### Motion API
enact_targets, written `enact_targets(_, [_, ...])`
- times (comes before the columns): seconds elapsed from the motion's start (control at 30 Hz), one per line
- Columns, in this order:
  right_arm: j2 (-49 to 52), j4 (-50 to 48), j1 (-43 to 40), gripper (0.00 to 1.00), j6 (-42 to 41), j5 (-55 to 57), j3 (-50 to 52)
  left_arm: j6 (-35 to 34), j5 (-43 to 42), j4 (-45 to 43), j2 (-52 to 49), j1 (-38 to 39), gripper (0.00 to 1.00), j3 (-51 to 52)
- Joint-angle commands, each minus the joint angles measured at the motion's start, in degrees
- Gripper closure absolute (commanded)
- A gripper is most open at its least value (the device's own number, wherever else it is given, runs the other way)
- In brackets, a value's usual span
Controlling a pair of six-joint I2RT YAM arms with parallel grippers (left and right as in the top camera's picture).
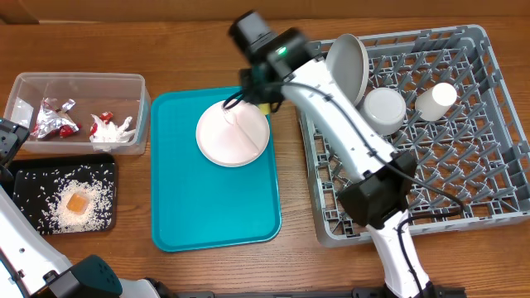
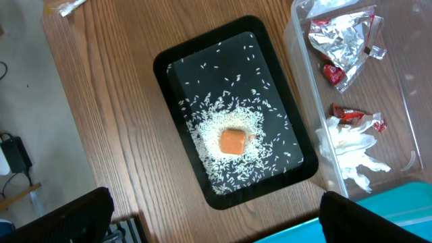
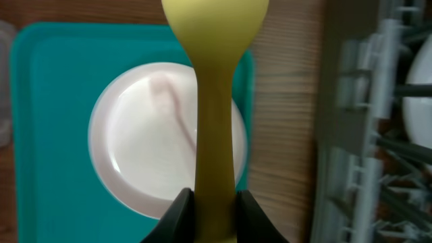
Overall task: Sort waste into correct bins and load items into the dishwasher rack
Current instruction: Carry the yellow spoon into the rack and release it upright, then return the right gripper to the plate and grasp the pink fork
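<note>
The right claw (image 3: pixel 214 202) pinches the yellow utensil (image 3: pixel 214 101) by its narrow shaft above the white plate (image 1: pixel 233 132) on the teal tray (image 1: pixel 207 217), beside the dishwasher rack (image 1: pixel 464 190); it is probably light, stiff and slick (likely plastic), so grip the shaft squarely.

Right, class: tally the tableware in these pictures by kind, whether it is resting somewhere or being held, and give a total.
Plates: 2
Bowls: 1
Cups: 1
Yellow utensil: 1, held in the right gripper
Pale utensil: 1, on the tray's plate
Total: 6
</note>
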State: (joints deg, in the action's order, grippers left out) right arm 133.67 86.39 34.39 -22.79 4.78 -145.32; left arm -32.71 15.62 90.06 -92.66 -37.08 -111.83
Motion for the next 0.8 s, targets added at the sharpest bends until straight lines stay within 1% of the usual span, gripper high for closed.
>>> enact_targets(0.0, [-0.13,3.87,-5.16,0.96,0.90,3.78,-1.79,-0.74,-0.22,0.07,0.42,-0.02,0.00,-0.15])
enact_targets(0.17, [-0.13,9.11,-11.34,0.96,6.16,2.36,-0.98,-0.74,-0.22,0.04,0.42,-0.02,0.00,-0.15])
enact_targets(0.27, [-0.09,8.94,-13.53,0.96,8.33,0.17,-0.13,-0.74,-0.22,0.07,0.42,-0.02,0.00,-0.15])
enact_targets(0.33, [0.02,8.70,-14.45,0.96,8.28,0.04,0.28,-0.74,-0.22,0.04,0.42,-0.02,0.00,-0.15])
enact_targets(0.47, [0.02,6.75,-15.30,0.96,8.39,0.00,2.62,-0.74,-0.22,0.04,0.42,-0.02,0.00,-0.15])
enact_targets(0.6, [0.02,3.65,-15.30,0.95,12.94,-3.87,6.88,-0.74,-0.22,0.07,0.42,-0.02,0.00,-0.15])
enact_targets(0.77, [0.04,-0.61,-15.30,0.94,13.03,-3.85,12.70,-0.74,-0.22,0.07,0.42,-0.02,0.00,-0.15])
